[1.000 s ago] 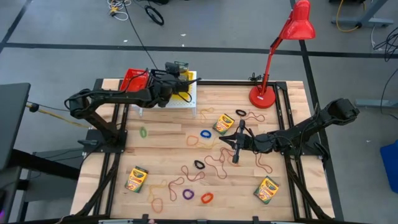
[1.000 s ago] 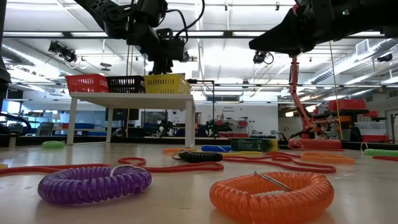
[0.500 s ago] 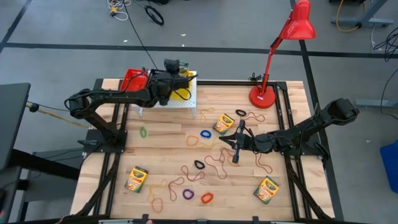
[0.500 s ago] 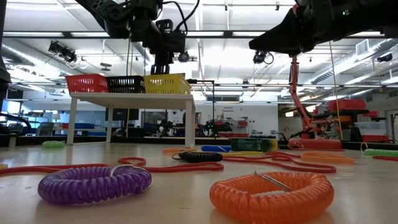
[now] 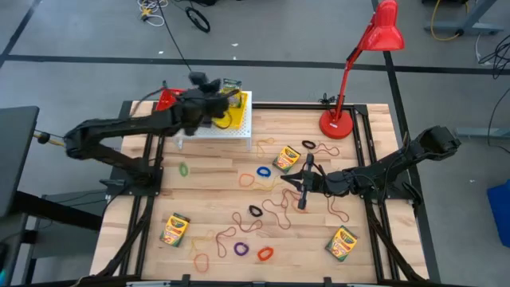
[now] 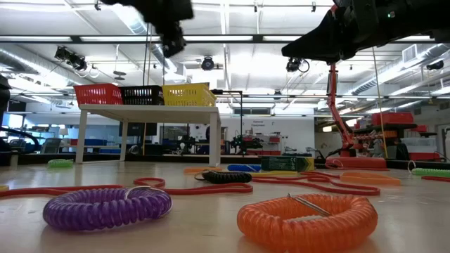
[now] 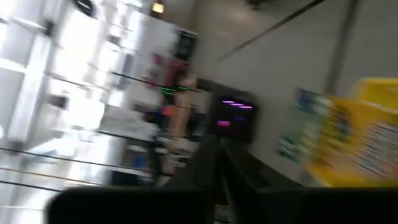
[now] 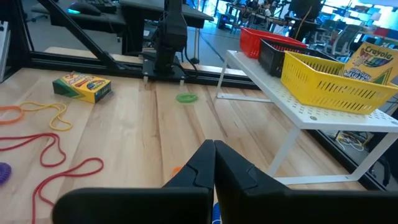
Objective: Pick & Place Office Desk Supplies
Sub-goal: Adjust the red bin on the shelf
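Observation:
My left gripper (image 5: 196, 80) is raised above the white stand (image 5: 239, 131), over its black basket, beside the yellow one (image 5: 231, 114). In its blurred wrist view its fingers (image 7: 219, 149) meet, shut and empty. A crayon box (image 8: 373, 57) stands in the yellow basket (image 8: 329, 81). My right gripper (image 5: 287, 182) hangs shut above mid-table, holding nothing. Three crayon boxes (image 5: 285, 158) (image 5: 174, 229) (image 5: 343, 243) lie flat on the table. Among them lie blue (image 5: 264, 171), black (image 5: 255, 210), purple (image 5: 241, 249), orange (image 5: 265, 253) and green (image 5: 184, 169) loops and reddish-orange rubber bands (image 5: 275, 209).
The red lamp (image 5: 339, 123) stands at the far right corner. A red basket (image 8: 258, 38) and a black basket (image 8: 280, 56) sit beside the yellow one on the stand. Black frame rails run along the table's edges. Bare wood shows on the left half between the green loop and the near crayon box.
My left gripper has swung from above the yellow basket toward the table's left and risen higher, moving fast enough that it blurs. My right arm has kept still, and nothing on the table has moved.

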Robot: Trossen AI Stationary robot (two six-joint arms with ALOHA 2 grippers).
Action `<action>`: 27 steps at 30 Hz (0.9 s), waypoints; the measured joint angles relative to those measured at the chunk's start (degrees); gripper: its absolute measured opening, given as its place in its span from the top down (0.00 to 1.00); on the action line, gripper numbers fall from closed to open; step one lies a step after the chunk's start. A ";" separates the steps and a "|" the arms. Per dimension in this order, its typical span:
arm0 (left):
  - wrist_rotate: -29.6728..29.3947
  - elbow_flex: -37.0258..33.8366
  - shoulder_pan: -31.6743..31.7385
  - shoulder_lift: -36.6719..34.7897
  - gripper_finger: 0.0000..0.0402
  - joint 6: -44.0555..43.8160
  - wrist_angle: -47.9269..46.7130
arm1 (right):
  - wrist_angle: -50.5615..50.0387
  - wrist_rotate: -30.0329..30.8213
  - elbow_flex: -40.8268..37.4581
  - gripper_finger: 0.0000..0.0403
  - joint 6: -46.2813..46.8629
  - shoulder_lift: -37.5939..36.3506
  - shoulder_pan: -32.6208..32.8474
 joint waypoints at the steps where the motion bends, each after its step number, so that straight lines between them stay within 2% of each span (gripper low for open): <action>1: 1.20 0.00 -0.20 -2.23 0.98 -6.30 -6.62 | 0.00 -0.26 0.00 0.98 0.00 0.00 0.00; 6: 5.68 0.00 1.50 -11.49 0.99 -35.67 -34.55 | -0.02 -1.14 0.00 0.98 0.00 0.00 0.02; 9: 14.17 0.93 5.68 -14.97 0.99 -52.20 -47.22 | -0.01 -1.23 0.00 0.98 0.00 0.00 0.00; 12: 22.31 2.99 11.67 -15.96 0.99 -62.20 -55.01 | -0.02 -1.22 0.00 0.98 0.00 0.00 0.00; 20: 38.78 4.98 27.86 -10.82 0.99 -66.43 -60.48 | 0.00 -1.24 0.00 0.98 0.55 0.00 0.00; 25: 41.02 4.98 35.31 -6.25 0.99 -66.13 -59.95 | 0.02 -1.22 0.00 0.98 0.66 0.00 0.00; 27: 44.63 4.98 37.04 -4.98 0.99 -65.85 -58.97 | 0.02 -1.22 0.00 0.98 0.66 0.00 0.00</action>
